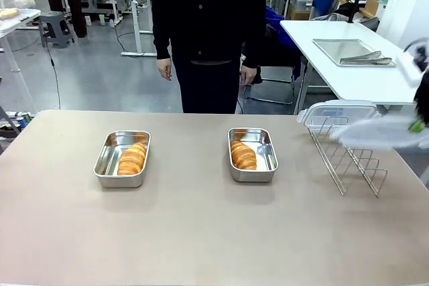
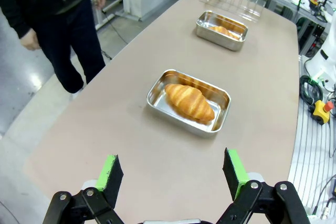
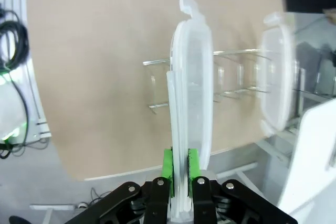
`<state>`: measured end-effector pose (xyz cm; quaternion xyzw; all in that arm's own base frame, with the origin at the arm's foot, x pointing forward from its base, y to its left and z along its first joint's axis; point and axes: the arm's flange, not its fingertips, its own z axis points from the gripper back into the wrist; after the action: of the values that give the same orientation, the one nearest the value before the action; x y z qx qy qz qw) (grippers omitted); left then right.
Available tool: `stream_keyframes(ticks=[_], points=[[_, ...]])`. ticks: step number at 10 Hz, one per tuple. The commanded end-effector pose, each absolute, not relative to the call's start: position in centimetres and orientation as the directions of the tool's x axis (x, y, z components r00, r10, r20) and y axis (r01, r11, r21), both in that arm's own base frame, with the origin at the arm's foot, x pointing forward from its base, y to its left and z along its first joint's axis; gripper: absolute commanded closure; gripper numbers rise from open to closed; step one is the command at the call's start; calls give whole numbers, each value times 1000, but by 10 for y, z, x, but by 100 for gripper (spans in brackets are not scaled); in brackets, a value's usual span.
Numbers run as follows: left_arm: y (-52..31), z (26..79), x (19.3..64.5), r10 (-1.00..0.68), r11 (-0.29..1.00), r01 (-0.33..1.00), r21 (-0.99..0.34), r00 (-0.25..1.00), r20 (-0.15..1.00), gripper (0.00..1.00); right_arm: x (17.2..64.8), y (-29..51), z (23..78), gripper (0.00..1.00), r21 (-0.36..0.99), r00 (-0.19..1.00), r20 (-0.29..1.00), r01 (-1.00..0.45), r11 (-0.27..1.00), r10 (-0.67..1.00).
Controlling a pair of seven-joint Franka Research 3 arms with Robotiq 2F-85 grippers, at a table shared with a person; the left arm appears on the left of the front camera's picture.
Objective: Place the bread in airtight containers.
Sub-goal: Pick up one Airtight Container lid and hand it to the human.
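Note:
Two steel containers stand open on the table, each with one bread piece inside. The left container point(image 1: 110, 152) holds a croissant point(image 1: 132, 159), and the right container point(image 1: 267, 153) holds another croissant point(image 1: 242, 155). My left gripper point(image 2: 172, 174) hangs open above the table, short of the near container point(image 2: 218, 115) and its croissant point(image 2: 190, 102). Farther off is the other container point(image 2: 220, 39). My right gripper point(image 3: 180, 166) is shut on a clear lid point(image 3: 191, 93), held edge-up over the wire rack point(image 3: 231, 53). In the front view that gripper point(image 1: 417, 125) is a blur at the right edge, holding the lid point(image 1: 375, 132).
The wire rack point(image 1: 348, 162) stands at the table's right, with a second clear lid point(image 1: 335, 112) leaning in it. A person stands at the far edge, hands point(image 1: 164, 68) hanging. A white side table with a metal tray point(image 1: 348, 51) is behind on the right.

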<state>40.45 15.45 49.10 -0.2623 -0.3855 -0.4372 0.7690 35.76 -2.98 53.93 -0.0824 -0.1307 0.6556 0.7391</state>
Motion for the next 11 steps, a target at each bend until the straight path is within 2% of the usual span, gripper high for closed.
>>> stream_keyframes(ticks=[1, 4, 6, 8, 11], points=[[154, 491, 404, -462, 469, 882, -50, 293, 837, 0, 342, -18, 608, 100, -329, 138, 100, -930, 164, 985], [154, 491, 404, -462, 469, 882, -50, 293, 837, 0, 319, 4, 677, 100, -436, 41, 118, -896, 89, 992], [154, 491, 404, -462, 469, 882, -50, 293, 837, 0, 332, 35, 691, 100, -530, -56, 82, -848, -4, 995], [154, 491, 404, -462, 469, 882, -50, 293, 837, 0, 368, 73, 687, 100, -570, -222, 30, -805, -166, 975], [154, 491, 404, -462, 469, 882, -50, 293, 837, 0, 465, 129, 647, 100, -583, -396, -50, -734, -349, 917]])
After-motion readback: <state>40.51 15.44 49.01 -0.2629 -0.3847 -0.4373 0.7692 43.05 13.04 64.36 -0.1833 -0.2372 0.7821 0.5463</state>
